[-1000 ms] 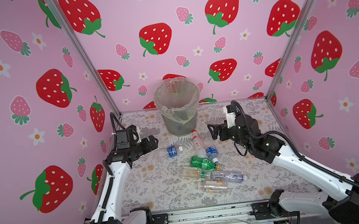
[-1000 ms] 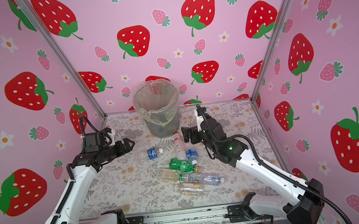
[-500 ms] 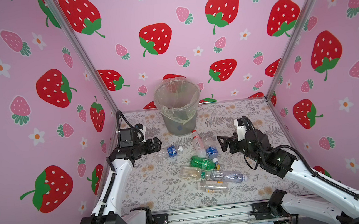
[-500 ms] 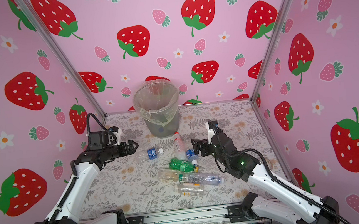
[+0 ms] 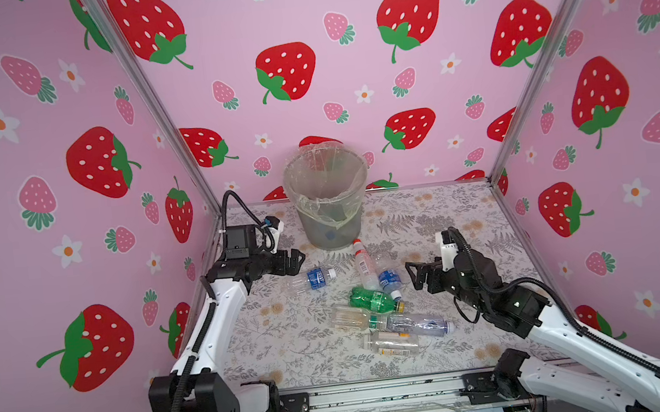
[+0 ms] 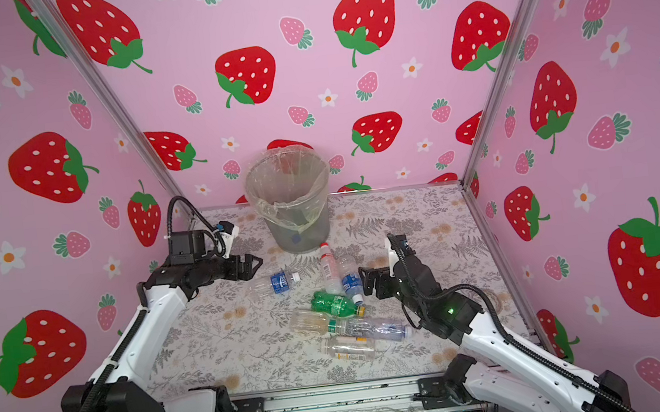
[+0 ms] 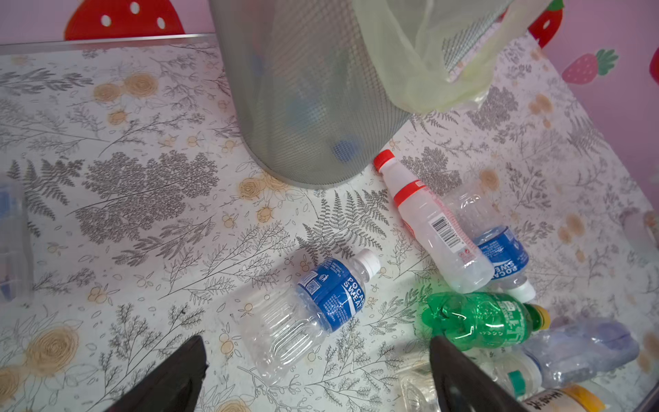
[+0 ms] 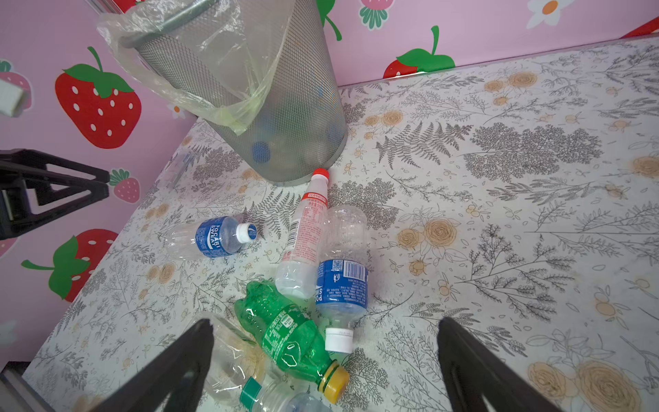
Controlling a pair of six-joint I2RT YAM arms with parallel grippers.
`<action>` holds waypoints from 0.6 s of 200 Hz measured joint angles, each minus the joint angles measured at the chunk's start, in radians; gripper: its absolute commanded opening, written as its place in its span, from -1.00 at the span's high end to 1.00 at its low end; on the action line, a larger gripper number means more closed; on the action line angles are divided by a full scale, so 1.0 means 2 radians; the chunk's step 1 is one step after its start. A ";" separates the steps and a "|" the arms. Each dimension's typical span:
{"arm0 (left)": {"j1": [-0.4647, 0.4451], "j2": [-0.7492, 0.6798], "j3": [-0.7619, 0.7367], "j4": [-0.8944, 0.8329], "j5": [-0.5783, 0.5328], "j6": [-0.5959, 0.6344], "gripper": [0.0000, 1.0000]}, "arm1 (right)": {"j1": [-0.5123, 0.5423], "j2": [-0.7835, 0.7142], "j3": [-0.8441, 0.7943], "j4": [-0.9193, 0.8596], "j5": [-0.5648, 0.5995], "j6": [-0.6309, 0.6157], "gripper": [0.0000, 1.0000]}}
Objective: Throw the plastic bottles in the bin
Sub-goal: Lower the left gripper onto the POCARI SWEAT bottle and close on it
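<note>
The bin (image 5: 327, 199) (image 6: 290, 203), grey mesh with a clear bag, stands at the back; some bottles show through its wall. Several plastic bottles lie on the floral table in front of it. A clear blue-labelled bottle (image 5: 313, 280) (image 7: 313, 306) lies alone on the left. My left gripper (image 5: 296, 258) (image 7: 317, 342) hovers open just left of it. A red-capped bottle (image 5: 363, 264) (image 8: 303, 235), a second blue-labelled bottle (image 8: 342, 271) and a green yellow-capped bottle (image 5: 373, 299) (image 8: 285, 331) lie together. My right gripper (image 5: 415, 277) (image 8: 324, 323) is open just right of them, holding nothing.
Nearer the front lie a clear bottle with a green band (image 5: 352, 317), a crushed bluish bottle (image 5: 420, 325) and a clear yellow-labelled one (image 5: 390, 342). Pink strawberry walls (image 5: 390, 83) close the back and both sides. A metal rail (image 5: 381, 394) runs along the front edge.
My right gripper has come away from the bin, forward and down to the right of the bottle cluster. My left gripper has shifted right towards the lone blue-labelled bottle. Both stayed open.
</note>
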 measured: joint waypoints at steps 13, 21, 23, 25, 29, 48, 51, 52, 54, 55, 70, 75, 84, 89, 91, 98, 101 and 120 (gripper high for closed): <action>-0.019 0.017 0.006 -0.010 -0.009 0.023 -0.98 | 0.000 -0.006 -0.001 -0.002 0.000 0.002 -0.99; -0.029 0.025 0.009 -0.015 -0.019 0.035 -0.98 | 0.000 -0.010 -0.002 -0.004 0.000 0.004 -0.99; -0.031 0.027 0.009 -0.017 -0.021 0.037 -0.98 | 0.000 -0.012 -0.003 -0.005 0.000 0.004 -0.99; -0.035 0.029 0.010 -0.019 -0.023 0.040 -0.98 | 0.000 -0.014 -0.003 -0.005 0.000 0.004 -0.99; -0.038 0.031 0.010 -0.021 -0.027 0.045 -0.98 | 0.000 -0.016 -0.004 -0.006 0.000 0.005 -0.99; -0.053 0.041 0.012 -0.034 -0.047 0.066 -0.98 | 0.000 -0.028 -0.010 -0.008 0.004 0.008 -0.99; -0.054 0.041 0.012 -0.034 -0.049 0.068 -0.98 | 0.000 -0.030 -0.010 -0.008 0.004 0.008 -0.99; -0.054 0.042 0.012 -0.035 -0.050 0.068 -0.98 | 0.000 -0.030 -0.010 -0.008 0.004 0.009 -0.99; -0.055 0.043 0.012 -0.035 -0.052 0.070 -0.98 | -0.001 -0.031 -0.011 -0.008 0.005 0.009 -0.99; -0.057 0.044 0.012 -0.037 -0.055 0.072 -0.98 | -0.001 -0.031 -0.011 -0.008 0.005 0.009 -0.99; -0.066 0.053 0.018 -0.046 -0.078 0.084 -0.98 | -0.001 -0.033 -0.012 -0.008 0.007 0.012 -0.99; -0.070 0.056 0.019 -0.046 -0.086 0.088 -0.98 | -0.001 -0.033 -0.012 -0.008 0.007 0.012 -0.99; -0.075 0.060 0.019 -0.046 -0.101 0.095 -0.98 | -0.001 -0.033 -0.013 -0.008 0.008 0.012 -0.99; -0.078 0.063 0.019 -0.046 -0.111 0.097 -0.98 | -0.001 -0.033 -0.013 -0.009 0.008 0.012 -0.99; -0.079 0.063 0.019 -0.046 -0.113 0.098 -0.98 | -0.001 -0.032 -0.013 -0.009 0.008 0.012 -0.99; -0.079 0.066 0.019 -0.044 -0.121 0.100 -0.98 | -0.001 -0.032 -0.013 -0.010 0.008 0.012 -0.99; -0.079 0.068 0.019 -0.043 -0.124 0.101 -0.98 | -0.001 -0.032 -0.013 -0.010 0.008 0.012 -0.99; -0.075 0.082 0.019 -0.038 -0.135 0.105 -0.98 | -0.001 -0.032 -0.013 -0.015 0.011 0.012 -0.99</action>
